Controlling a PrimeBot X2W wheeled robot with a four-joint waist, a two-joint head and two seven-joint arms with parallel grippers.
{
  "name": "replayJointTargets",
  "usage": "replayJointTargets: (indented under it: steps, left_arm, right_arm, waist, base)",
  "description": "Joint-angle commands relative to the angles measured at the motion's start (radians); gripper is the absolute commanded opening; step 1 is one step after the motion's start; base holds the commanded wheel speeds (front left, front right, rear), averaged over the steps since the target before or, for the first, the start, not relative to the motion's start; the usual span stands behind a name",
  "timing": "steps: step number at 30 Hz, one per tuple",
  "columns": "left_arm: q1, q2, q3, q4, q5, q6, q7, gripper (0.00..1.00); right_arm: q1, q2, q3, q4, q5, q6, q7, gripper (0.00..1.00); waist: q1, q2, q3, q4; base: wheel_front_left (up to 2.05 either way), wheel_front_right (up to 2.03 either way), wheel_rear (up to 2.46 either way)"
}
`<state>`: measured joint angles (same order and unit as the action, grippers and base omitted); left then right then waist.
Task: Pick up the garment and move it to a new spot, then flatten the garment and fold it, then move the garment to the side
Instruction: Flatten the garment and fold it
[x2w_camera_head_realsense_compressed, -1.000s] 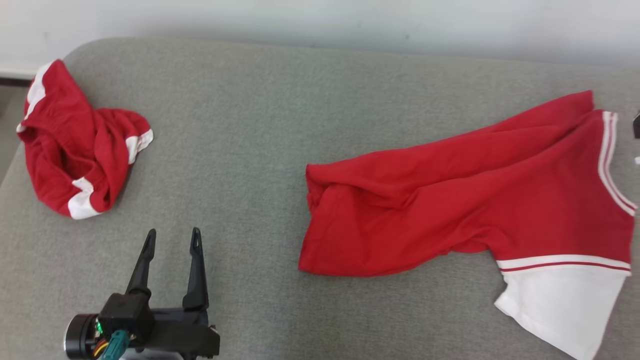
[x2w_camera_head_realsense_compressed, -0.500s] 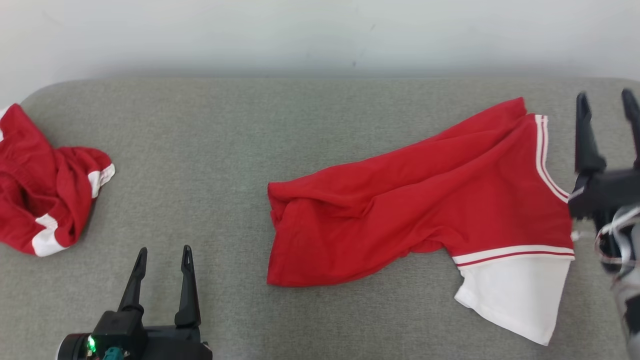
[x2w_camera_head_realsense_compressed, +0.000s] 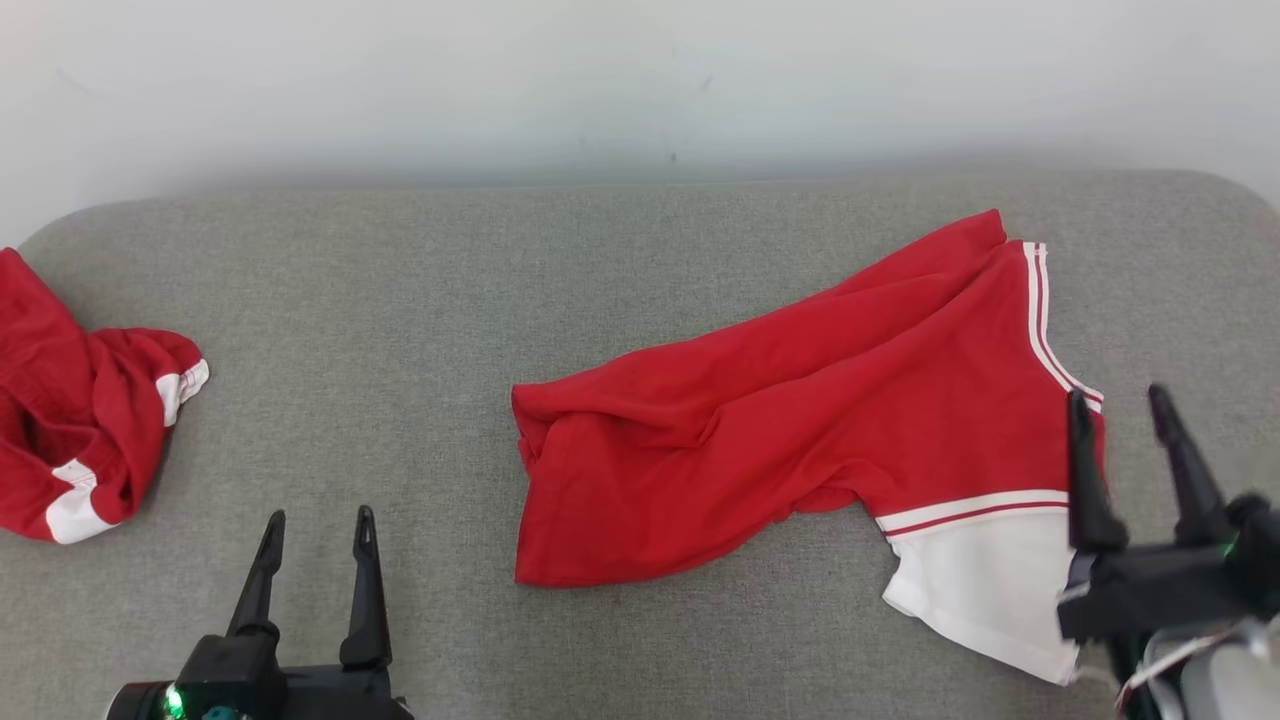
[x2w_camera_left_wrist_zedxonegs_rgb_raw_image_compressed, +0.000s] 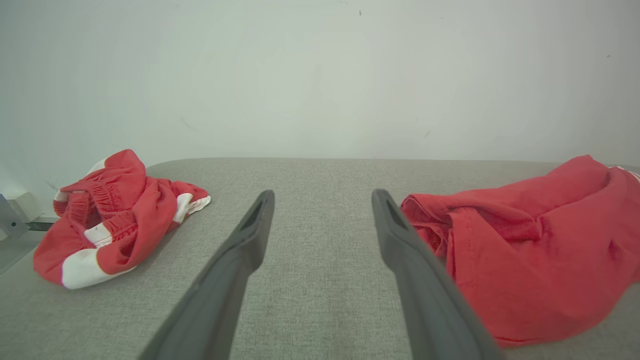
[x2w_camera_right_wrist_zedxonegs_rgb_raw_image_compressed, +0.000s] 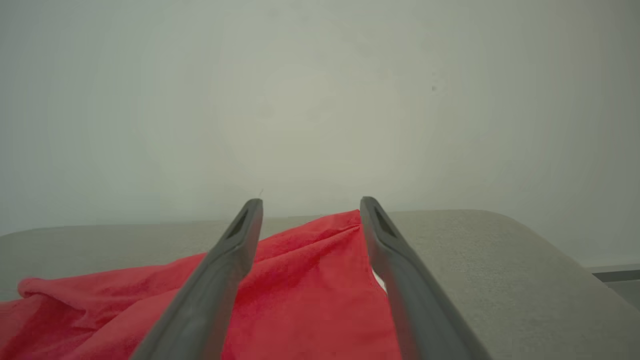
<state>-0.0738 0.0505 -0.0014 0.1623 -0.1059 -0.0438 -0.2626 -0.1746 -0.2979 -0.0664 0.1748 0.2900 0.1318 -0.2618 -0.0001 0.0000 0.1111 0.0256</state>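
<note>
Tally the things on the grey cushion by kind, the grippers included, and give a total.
Red-and-white garments: 2 (spread-out garment, crumpled garment)
Grippers: 2 (left gripper, right gripper, both open and holding nothing)
Total: 4

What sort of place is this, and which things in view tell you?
Probably a room set up for folding clothes: a grey padded surface before a bare pale wall, with a red shirt and crumpled red shorts lying on it.
</note>
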Motion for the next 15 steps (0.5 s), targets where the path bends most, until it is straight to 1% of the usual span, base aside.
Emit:
replayJointTargets:
  steps: [1, 3, 4, 9, 15]
  left_arm:
    - [0.011, 0.0, 0.007, 0.001, 0.009, -0.002, -0.003, 1.0]
    - [0.014, -0.001, 0.01, 0.0, 0.011, -0.003, -0.003, 1.0]
    - [0.014, -0.001, 0.01, 0.0, 0.011, -0.003, -0.003, 1.0]
    - [0.023, -0.001, 0.011, 0.011, 0.012, -0.009, -0.003, 1.0]
    - [0.029, -0.001, -0.012, 0.037, 0.022, -0.025, -0.003, 1.0]
  right_arm:
    - [0.043, 0.029, -0.005, -0.027, -0.011, -0.002, -0.005, 1.0]
    - [0.083, 0.053, -0.013, -0.042, -0.015, -0.002, -0.004, 1.0]
    - [0.083, 0.053, -0.013, -0.042, -0.015, -0.002, -0.004, 1.0]
    - [0.151, 0.115, -0.031, -0.058, -0.027, -0.002, -0.004, 1.0]
    - [0.191, 0.147, -0.039, -0.065, -0.038, -0.002, -0.005, 1.0]
  waist:
    - [0.0001, 0.0, -0.002, 0.0]
    - [0.0001, 0.0, -0.002, -0.001]
    - [0.0001, 0.0, -0.002, -0.001]
    - [0.0001, 0.0, -0.004, -0.004]
    - [0.0001, 0.0, -0.005, -0.017]
  base:
    - [0.0, 0.0, 0.0]
    - [0.0, 0.0, 0.0]
    - [0.0, 0.0, 0.0]
    - [0.0, 0.0, 0.0]
    - [0.0, 0.0, 0.0]
